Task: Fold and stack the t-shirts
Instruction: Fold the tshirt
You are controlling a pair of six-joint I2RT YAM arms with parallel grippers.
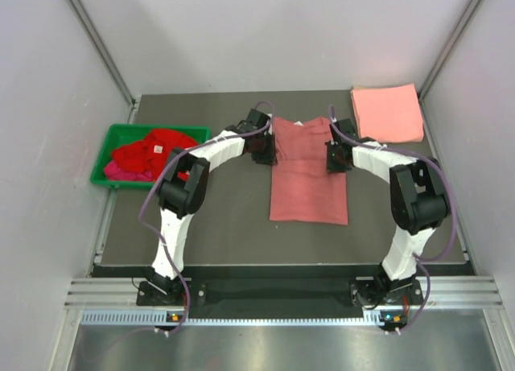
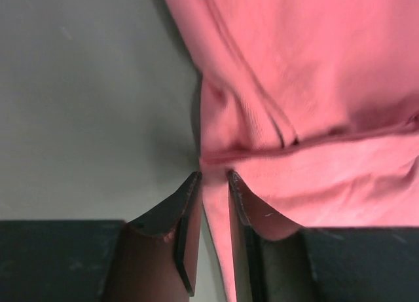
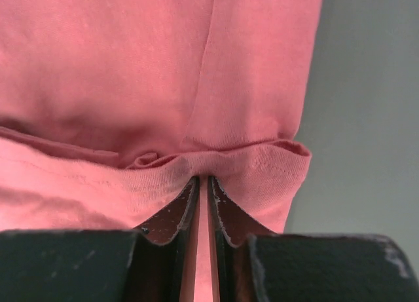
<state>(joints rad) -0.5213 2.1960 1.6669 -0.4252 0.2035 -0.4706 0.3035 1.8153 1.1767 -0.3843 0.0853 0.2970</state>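
Left wrist: t-shirt (image 2: 314, 86) edge between gripper (image 2: 213, 177) fingertips

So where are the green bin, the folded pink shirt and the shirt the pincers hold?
green bin (image 1: 133, 129), top view, far rim.
folded pink shirt (image 1: 388, 113), top view, its middle.
rose shirt (image 1: 308, 190), top view, lower half.

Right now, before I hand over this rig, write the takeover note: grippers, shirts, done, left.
Left gripper: shut on the left edge of the rose-red t-shirt.
Right gripper: shut on its right edge.
That shirt lies flat mid-table, partly folded into a long rectangle.
Done: salmon pink t-shirt folded, far right corner.
Left: finish this fold and stack it; red t-shirt and magenta t-shirt lie crumpled in the green bin.
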